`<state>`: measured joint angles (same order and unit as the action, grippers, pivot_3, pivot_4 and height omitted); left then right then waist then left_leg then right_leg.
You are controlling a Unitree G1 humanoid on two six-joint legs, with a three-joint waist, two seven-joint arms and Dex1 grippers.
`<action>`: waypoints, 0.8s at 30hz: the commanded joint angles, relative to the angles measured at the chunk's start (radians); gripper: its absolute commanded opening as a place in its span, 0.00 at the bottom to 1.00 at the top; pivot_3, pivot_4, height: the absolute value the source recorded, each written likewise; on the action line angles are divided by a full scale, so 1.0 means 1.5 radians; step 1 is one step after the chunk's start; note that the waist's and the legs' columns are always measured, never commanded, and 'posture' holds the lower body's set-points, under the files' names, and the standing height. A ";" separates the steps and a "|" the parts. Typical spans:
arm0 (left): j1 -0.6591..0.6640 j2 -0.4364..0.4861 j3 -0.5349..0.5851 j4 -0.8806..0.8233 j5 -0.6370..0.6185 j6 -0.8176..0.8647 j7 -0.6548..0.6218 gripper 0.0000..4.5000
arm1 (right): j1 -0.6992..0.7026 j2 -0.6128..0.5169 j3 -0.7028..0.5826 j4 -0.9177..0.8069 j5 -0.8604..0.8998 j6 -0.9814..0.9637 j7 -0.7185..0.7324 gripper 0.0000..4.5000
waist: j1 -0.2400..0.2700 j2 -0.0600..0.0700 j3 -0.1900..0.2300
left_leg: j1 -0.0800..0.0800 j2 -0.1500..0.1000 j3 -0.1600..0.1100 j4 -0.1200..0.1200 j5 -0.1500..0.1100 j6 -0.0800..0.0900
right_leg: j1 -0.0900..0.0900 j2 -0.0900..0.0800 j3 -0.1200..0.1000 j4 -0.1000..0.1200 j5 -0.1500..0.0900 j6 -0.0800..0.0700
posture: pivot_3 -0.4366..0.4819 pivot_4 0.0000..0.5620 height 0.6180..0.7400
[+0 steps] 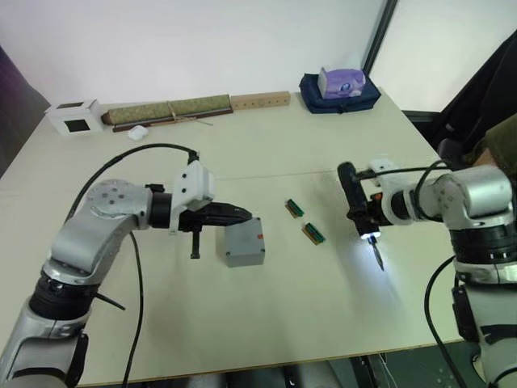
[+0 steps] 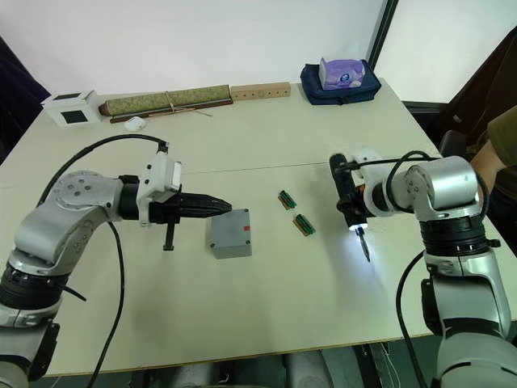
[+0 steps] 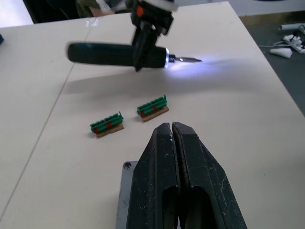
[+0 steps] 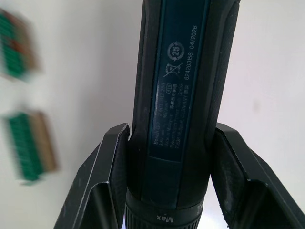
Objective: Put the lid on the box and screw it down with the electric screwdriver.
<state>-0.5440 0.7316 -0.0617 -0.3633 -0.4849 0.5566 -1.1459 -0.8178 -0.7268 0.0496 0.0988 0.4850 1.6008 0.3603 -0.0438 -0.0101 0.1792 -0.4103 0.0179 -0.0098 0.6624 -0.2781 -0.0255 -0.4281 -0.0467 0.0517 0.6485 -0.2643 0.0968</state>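
The box (image 1: 243, 242) with the lid on sits mid-desk toward the near edge. The left gripper (image 1: 242, 214), fingers pressed together, hovers right at its far-left top edge. The right gripper (image 1: 363, 217) clamps the electric screwdriver (image 1: 356, 202) well off toward the right edge. Risk: nothing pins the box down, so the bit's push could probably skid it.

Left gripper (image 3: 172, 138) fingers pressed together, no gap between black pads, tips over far edge of grey box (image 3: 125, 191); screw hole visible at box corner. Beyond tips, two small green circuit boards (image 3: 106, 124) (image 3: 153, 106) lie side by side on beige table (image 3: 228, 109), apart from each other. Farther off, right gripper (image 3: 143, 47) clamps electric screwdriver (image 3: 119, 53), held level above table, white light glowing at bit end, thin metal bit pointing away from handle.
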 commanded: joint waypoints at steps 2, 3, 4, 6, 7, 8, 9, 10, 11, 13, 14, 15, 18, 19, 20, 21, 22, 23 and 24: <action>0.003 0.009 0.016 -0.035 -0.022 0.015 0.018 0.00 | -0.010 0.008 0.007 0.015 -0.020 -0.032 0.010 0.42 | 0.000 0.000 0.000 | 0.000 0.000 0.000 0.000 0.000 0.000 | 0.000 0.000 0.000 0.000 0.000 0.000 | 0.48 0.27 1.00; 0.005 0.011 0.016 -0.038 -0.023 0.018 0.020 0.00 | -0.010 0.011 0.010 0.022 -0.021 -0.034 0.014 0.42 | 0.000 0.000 0.000 | 0.000 0.000 0.000 0.000 0.000 0.000 | 0.000 0.000 0.000 0.000 0.000 0.000 | 0.48 0.27 1.00; 0.006 0.013 0.015 -0.041 -0.024 0.020 0.022 0.00 | -0.010 0.013 0.012 0.027 -0.025 -0.039 0.015 0.42 | 0.000 0.000 0.000 | 0.000 0.000 0.000 0.000 0.000 0.000 | 0.000 0.000 0.000 0.000 0.000 0.000 | 0.48 0.27 1.00; 0.008 0.016 0.016 -0.045 -0.028 0.024 0.027 0.00 | -0.010 0.015 0.013 0.033 -0.033 -0.046 0.016 0.68 | 0.000 -0.001 0.000 | 0.000 0.000 0.000 0.000 0.000 0.000 | 0.001 0.000 0.000 0.000 0.000 0.000 | 0.48 0.27 1.00; 0.010 0.019 0.017 -0.047 -0.029 0.026 0.028 0.00 | -0.010 0.015 0.011 0.031 -0.034 -0.048 0.020 0.78 | 0.000 -0.001 0.000 | 0.000 0.000 0.000 0.000 0.000 0.000 | 0.001 0.000 0.000 0.000 0.000 0.000 | 0.48 0.27 1.00; 0.011 0.022 0.018 -0.048 -0.031 0.028 0.029 0.00 | -0.011 0.014 0.009 0.027 -0.034 -0.050 0.023 0.87 | 0.000 -0.001 0.000 | 0.001 0.000 0.000 0.000 0.000 0.000 | 0.001 0.000 0.000 0.000 0.000 0.000 | 0.48 0.27 1.00; 0.011 0.025 0.019 -0.048 -0.032 0.031 0.030 0.00 | -0.012 0.012 0.009 0.021 -0.034 -0.051 0.026 0.95 | 0.000 -0.001 0.000 | 0.001 0.000 0.000 0.000 0.000 0.000 | 0.001 0.000 0.000 0.000 0.000 0.000 | 0.48 0.27 1.00; 0.013 0.028 0.020 -0.050 -0.033 0.033 0.030 0.00 | -0.012 0.008 0.008 0.013 -0.034 -0.054 0.030 0.99 | 0.000 -0.001 0.000 | 0.001 0.000 0.000 0.001 0.000 0.000 | 0.001 0.000 0.000 0.000 0.000 0.000 | 0.48 0.27 1.00; 0.014 0.030 0.021 -0.050 -0.034 0.035 0.031 0.00 | -0.012 0.005 0.008 0.008 -0.035 -0.056 0.033 0.99 | 0.001 -0.001 0.000 | 0.001 0.000 0.000 0.001 0.000 0.000 | 0.001 0.000 0.000 0.000 0.000 0.000 | 0.48 0.27 1.00; 0.017 0.038 0.024 -0.049 -0.032 0.040 0.036 0.00 | -0.011 -0.024 0.026 -0.030 -0.041 -0.093 0.056 0.99 | 0.002 -0.001 0.000 | 0.001 0.000 0.000 0.001 0.000 0.000 | 0.001 0.000 0.000 0.000 0.000 0.000 | 0.48 0.27 1.00; 0.020 0.042 0.026 -0.050 -0.032 0.042 0.038 0.00 | -0.009 -0.038 0.037 -0.050 -0.044 -0.112 0.068 0.99 | 0.002 0.000 0.001 | 0.001 0.000 0.000 0.001 0.000 0.000 | 0.001 0.000 0.000 0.000 0.000 0.000 | 0.48 0.27 1.00; 0.022 0.044 0.028 -0.051 -0.032 0.043 0.040 0.00 | -0.006 -0.049 0.044 -0.062 -0.046 -0.126 0.076 0.99 | 0.001 0.000 0.001 | 0.001 0.000 0.000 0.001 0.000 0.000 | 0.001 0.000 0.000 0.000 0.000 0.000 | 0.48 0.27 1.00; 0.048 0.078 0.049 -0.053 -0.020 0.056 0.051 0.00 | 0.007 -0.125 0.036 -0.151 -0.025 -0.206 0.170 0.99 | 0.001 0.000 0.001 | 0.000 0.000 0.000 0.001 0.000 0.000 | 0.001 0.000 0.000 0.000 0.000 0.001 | 0.48 0.27 1.00; 0.067 0.100 0.063 -0.050 -0.011 0.055 0.050 0.00 | 0.022 -0.162 0.008 -0.200 0.000 -0.246 0.230 0.99 | 0.001 0.000 0.002 | 0.000 0.000 0.000 0.001 0.000 0.000 | 0.001 0.000 0.000 0.000 0.000 0.001 | 0.48 0.27 1.00; 0.082 0.116 0.073 -0.051 -0.006 0.053 0.049 0.00 | 0.037 -0.186 -0.012 -0.232 0.018 -0.274 0.271 0.99 | 0.001 0.000 0.004 | 0.000 0.000 0.000 0.000 0.000 0.000 | 0.001 0.000 0.000 0.000 0.000 0.001 | 0.48 0.27 1.00; 0.098 0.128 0.089 -0.054 -0.013 0.058 0.050 0.06 | 0.060 -0.210 -0.042 -0.265 0.044 -0.302 0.320 1.00 | 0.001 0.000 0.004 | 0.001 0.000 0.000 0.000 0.000 0.000 | 0.000 0.000 0.000 0.000 0.000 0.001 | 0.48 0.27 1.00; 0.111 0.138 0.103 -0.060 -0.022 0.064 0.051 0.12 | 0.082 -0.226 -0.070 -0.288 0.068 -0.317 0.355 1.00 | 0.001 0.000 0.005 | 0.001 0.000 0.000 0.000 0.000 0.000 | 0.000 0.000 0.000 0.000 0.000 0.001 | 0.48 0.27 1.00; 0.123 0.148 0.117 -0.065 -0.030 0.070 0.051 0.17 | 0.106 -0.244 -0.096 -0.307 0.089 -0.332 0.391 1.00 | 0.001 -0.001 0.005 | 0.001 0.001 0.000 0.000 0.000 0.000 | 0.000 0.000 0.000 0.000 0.000 0.001 | 0.48 0.27 1.00; 0.135 0.157 0.133 -0.068 -0.037 0.075 0.050 0.26 | 0.131 -0.263 -0.124 -0.325 0.105 -0.353 0.427 1.00 | 0.002 -0.002 0.005 | 0.001 0.001 0.000 0.000 0.000 0.000 | 0.001 0.000 0.000 0.000 0.000 0.001 | 0.48 0.27 1.00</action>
<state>-0.3512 0.9423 0.0755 -0.4319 -0.5143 0.6615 -1.0692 -0.6459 -1.0929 -0.0654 -0.3297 0.5894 1.1251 0.9106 -0.0414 -0.0126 0.1871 -0.4092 0.0196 -0.0102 0.6626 -0.2781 -0.0255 -0.4269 -0.0460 0.0509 0.6483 -0.2645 0.0983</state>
